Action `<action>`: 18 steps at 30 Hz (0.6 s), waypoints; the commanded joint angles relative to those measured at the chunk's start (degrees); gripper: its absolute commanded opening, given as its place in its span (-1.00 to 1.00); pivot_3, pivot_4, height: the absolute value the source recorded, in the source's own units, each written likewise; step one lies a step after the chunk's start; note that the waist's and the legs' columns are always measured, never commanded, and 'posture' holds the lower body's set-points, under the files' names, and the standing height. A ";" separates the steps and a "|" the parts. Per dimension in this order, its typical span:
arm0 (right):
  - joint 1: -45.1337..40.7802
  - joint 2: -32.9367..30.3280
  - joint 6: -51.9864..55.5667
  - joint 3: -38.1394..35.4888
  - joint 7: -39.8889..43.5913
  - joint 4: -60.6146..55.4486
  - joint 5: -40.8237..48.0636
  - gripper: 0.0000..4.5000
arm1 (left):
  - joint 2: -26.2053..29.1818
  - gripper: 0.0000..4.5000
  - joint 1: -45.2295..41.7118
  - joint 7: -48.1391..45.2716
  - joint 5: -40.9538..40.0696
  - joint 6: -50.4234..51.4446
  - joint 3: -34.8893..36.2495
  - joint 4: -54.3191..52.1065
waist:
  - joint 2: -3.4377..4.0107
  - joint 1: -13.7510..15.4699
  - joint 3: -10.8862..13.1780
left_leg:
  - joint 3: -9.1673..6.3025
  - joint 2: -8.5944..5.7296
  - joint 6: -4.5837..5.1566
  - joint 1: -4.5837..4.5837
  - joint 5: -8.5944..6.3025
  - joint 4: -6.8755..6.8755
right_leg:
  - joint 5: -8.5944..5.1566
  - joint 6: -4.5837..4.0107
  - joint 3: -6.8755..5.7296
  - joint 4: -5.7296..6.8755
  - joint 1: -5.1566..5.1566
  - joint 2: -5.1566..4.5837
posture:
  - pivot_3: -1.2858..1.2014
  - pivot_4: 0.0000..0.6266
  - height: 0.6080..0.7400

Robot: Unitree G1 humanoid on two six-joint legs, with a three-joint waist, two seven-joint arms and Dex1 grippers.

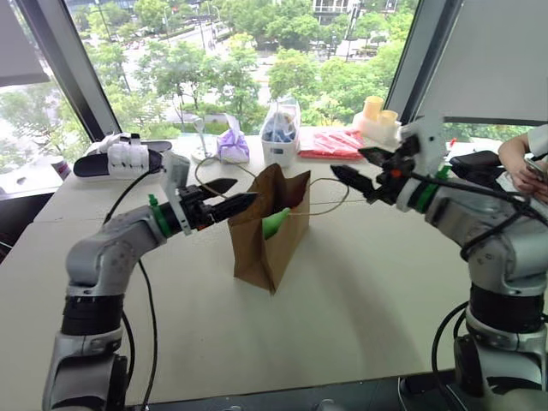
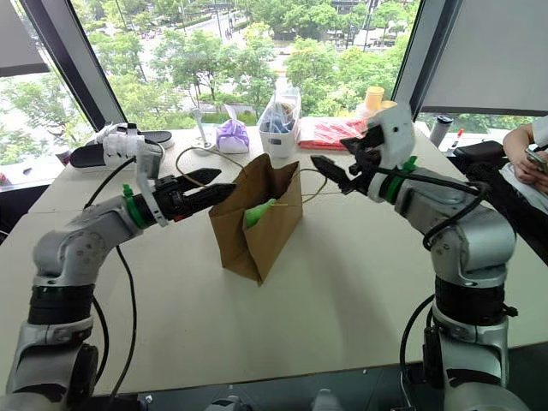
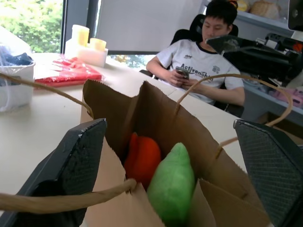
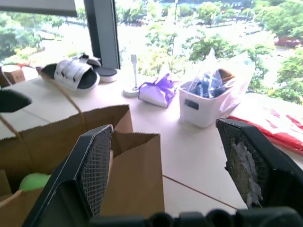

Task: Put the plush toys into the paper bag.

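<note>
The brown paper bag [image 1: 267, 229] stands upright between the 2 claws — left gripper [image 1: 224, 198] just beside its left edge, right gripper [image 1: 361, 171] farther off on the other side, both spread apart and empty. 2 plush toys sit inside: 1 orange toy [image 3: 142, 158], 1 green toy [image 3: 171, 184] — 1 bag, 2 cord handles.

Background of the workspace. A broad, pale beige table [image 1: 360, 291] extends to a wall of large windows [image 1: 257, 51] divided by slanted dark frames [image 1: 64, 73]; daylight enters from green treetops [image 2: 214, 60] outside. A light roller blind [image 1: 501, 60] covers the pane at the far right corner. Beyond the table's right edge, a seated person [image 3: 203, 56] occupies a dark office chair [image 3: 182, 35], with shelving [image 3: 265, 12] behind.
</note>
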 commanded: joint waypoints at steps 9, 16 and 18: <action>12.32 1.26 -2.74 -0.97 -4.90 -1.19 -1.11 0.74 | 4.74 0.99 9.05 -1.42 -1.32 0.48 3.02 -3.58 | 0.02 -0.02 -0.01 | 0.06 -0.02 0.03 0.03 -0.01 0.01 | 0.00 0.00 0.00 0.04 0.03 0.00 | 0.03 -0.52 1.00; 15.09 6.67 -11.38 11.59 -2.99 5.00 -5.70 0.63 | 3.80 1.00 9.41 -6.07 -0.14 -0.10 -3.88 -5.06 | 0.03 -0.18 -0.01 | 0.12 -0.01 0.03 0.10 -0.01 0.00 | 0.00 -0.01 0.03 0.06 0.06 0.02 | 0.03 -0.52 1.00; 14.34 7.83 -13.19 13.77 -2.35 6.12 -6.52 0.37 | 4.26 1.00 10.12 -7.18 1.84 -1.76 -5.80 -5.49 | 0.03 -0.17 -0.01 | 0.09 -0.01 0.02 0.10 -0.01 -0.02 | 0.00 -0.01 0.02 0.06 0.06 0.02 | 0.03 -0.52 1.00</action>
